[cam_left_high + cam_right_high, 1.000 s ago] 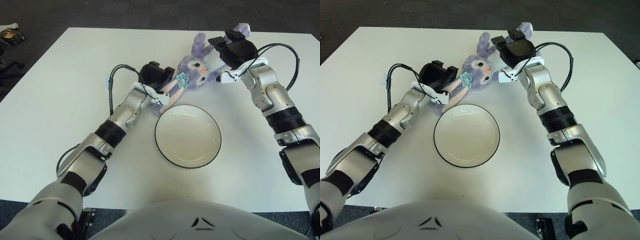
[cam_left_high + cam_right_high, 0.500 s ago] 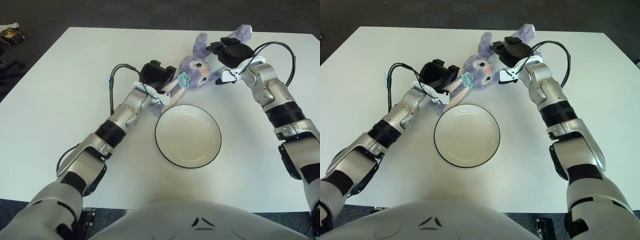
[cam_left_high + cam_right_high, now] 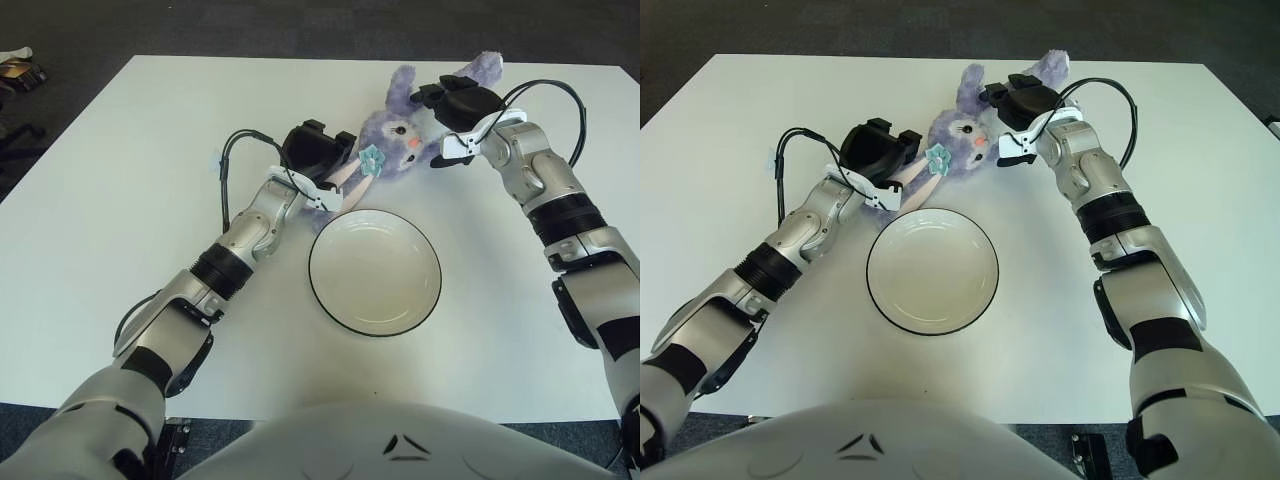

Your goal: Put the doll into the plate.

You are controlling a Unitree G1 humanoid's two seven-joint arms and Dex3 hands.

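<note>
A purple plush rabbit doll (image 3: 395,138) with long ears and a teal flower lies on the white table (image 3: 130,200) just beyond the plate. The plate (image 3: 375,271) is white with a dark rim and holds nothing. My left hand (image 3: 315,160) is closed on the doll's long pink-lined ears at its left side. My right hand (image 3: 455,105) is open at the doll's body, on the right. The doll is held by my left hand only, a little behind the plate's far rim.
Black cables loop off both wrists. The table's far edge runs just past the doll, with dark floor beyond. A small object (image 3: 18,68) lies on the floor at far left.
My right hand has drawn in and turned. My left hand has held its grip and shifted only slightly.
</note>
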